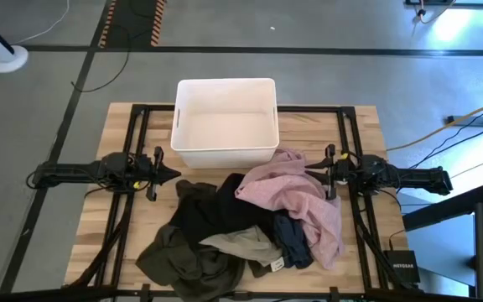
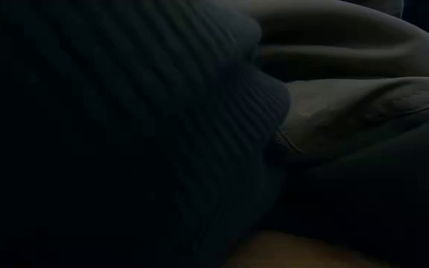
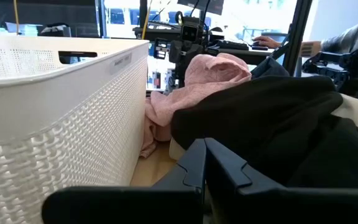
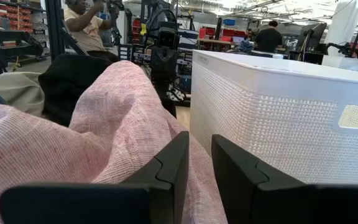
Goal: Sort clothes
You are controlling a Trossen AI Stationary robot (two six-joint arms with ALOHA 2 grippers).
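Observation:
The clothes lie heaped on the table's near middle. The pale pink garment [image 1: 296, 197] is at the right, the black one [image 1: 216, 210] in the middle, the navy one [image 1: 293, 239] beside it. The dark olive one [image 1: 179, 260] is at the near left, and the beige one [image 1: 241, 243] lies on it. My left gripper [image 1: 170, 174] is shut and stands level just left of the black garment [image 3: 260, 118]. My right gripper [image 1: 313, 174] is level, its fingers a narrow gap apart, at the pink garment's far right edge [image 4: 92, 137]. My right gripper has the pink garment's edge [image 4: 166, 124] lying right before and below its fingers. I cannot tell whether it touches the cloth.
A white plastic bin [image 1: 225, 84] stands at the table's far middle, between and just beyond the two grippers, and shows in both wrist views [image 3: 55, 112] [image 4: 278, 118]. Dark cloth [image 2: 162, 112] fills the low view. People [image 4: 86, 25] are in the room behind.

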